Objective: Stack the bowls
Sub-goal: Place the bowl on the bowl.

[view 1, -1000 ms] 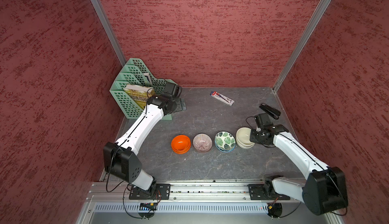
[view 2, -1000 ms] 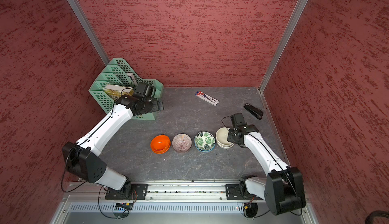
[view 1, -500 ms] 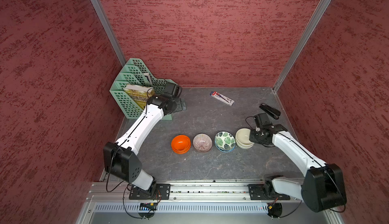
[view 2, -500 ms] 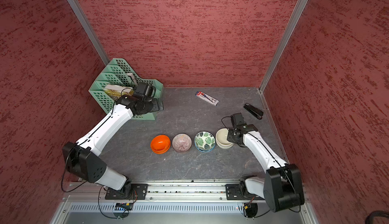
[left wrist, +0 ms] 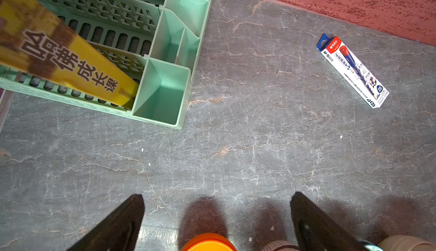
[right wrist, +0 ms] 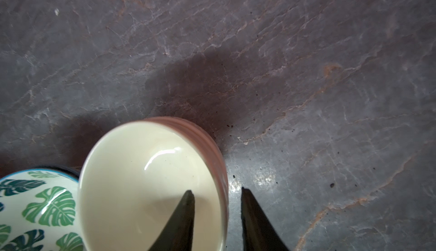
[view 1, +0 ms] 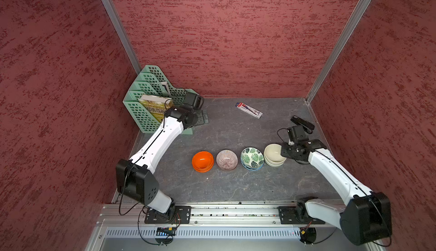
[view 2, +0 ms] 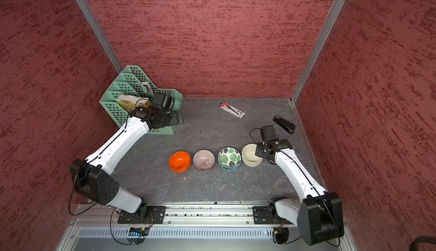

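Four bowl stacks stand in a row in both top views: orange bowls (view 1: 202,161), purple striped bowls (view 1: 227,160), leaf-patterned bowls (view 1: 252,158) and cream bowls (view 1: 273,156) nested at the right end. My right gripper (right wrist: 217,190) is open and straddles the upper cream bowl's (right wrist: 141,179) rim, one finger inside and one outside, with a gap on each side. The leaf bowl (right wrist: 35,205) touches the cream stack. My left gripper (left wrist: 217,195) hangs open and empty over bare table beside the rack, far behind the orange bowl (left wrist: 207,242).
A green file rack (view 1: 151,101) holding a yellow book (view 1: 154,107) stands at the back left. A pen box (view 1: 249,110) lies near the back wall. A black stapler (view 1: 302,122) lies behind the right wrist. Red walls close three sides.
My right gripper's fingers have parted from the cream bowl's rim, leaving that bowl resting in the one below. The left arm has not moved.
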Motion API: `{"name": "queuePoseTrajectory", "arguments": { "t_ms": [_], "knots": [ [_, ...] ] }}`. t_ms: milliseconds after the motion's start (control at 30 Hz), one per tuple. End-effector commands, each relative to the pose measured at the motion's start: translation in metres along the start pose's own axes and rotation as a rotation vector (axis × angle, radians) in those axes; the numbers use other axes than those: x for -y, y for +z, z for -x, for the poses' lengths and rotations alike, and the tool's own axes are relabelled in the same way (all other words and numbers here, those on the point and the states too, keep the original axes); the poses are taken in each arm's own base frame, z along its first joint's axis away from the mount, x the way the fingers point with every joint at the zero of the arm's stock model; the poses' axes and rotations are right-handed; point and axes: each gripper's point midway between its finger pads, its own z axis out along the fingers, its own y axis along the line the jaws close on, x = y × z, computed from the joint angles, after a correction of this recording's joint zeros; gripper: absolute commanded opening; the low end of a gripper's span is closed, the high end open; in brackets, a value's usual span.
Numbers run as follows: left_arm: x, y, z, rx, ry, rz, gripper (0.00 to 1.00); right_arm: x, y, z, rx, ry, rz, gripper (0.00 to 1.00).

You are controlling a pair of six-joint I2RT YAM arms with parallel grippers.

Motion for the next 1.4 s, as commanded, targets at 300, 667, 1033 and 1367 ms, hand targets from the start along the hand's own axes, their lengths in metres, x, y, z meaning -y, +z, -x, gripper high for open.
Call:
{"name": "queuePoseTrajectory", "arguments": {
  "t_ms": [300,667,1033,1367],
  "knots": [
    [0.002,-0.006,0.006,0.024,0.016,0.005,1.0,0.009,0.008,-0.003,-0.003,0.012,-0.013,0.13],
    [0.001,-0.005,0.005,0.021,0.019,0.01,1.0,0.01,0.014,-0.005,-0.004,0.02,-0.005,0.09],
    [0.009,-0.008,0.002,0.023,0.044,-0.002,1.0,0.006,-0.013,0.008,0.088,0.045,0.043,0.29],
    [0.055,-0.012,-0.035,-0.035,0.151,-0.092,1.0,-0.043,-0.052,0.001,0.151,-0.065,0.356,0.23]
  ]
}}
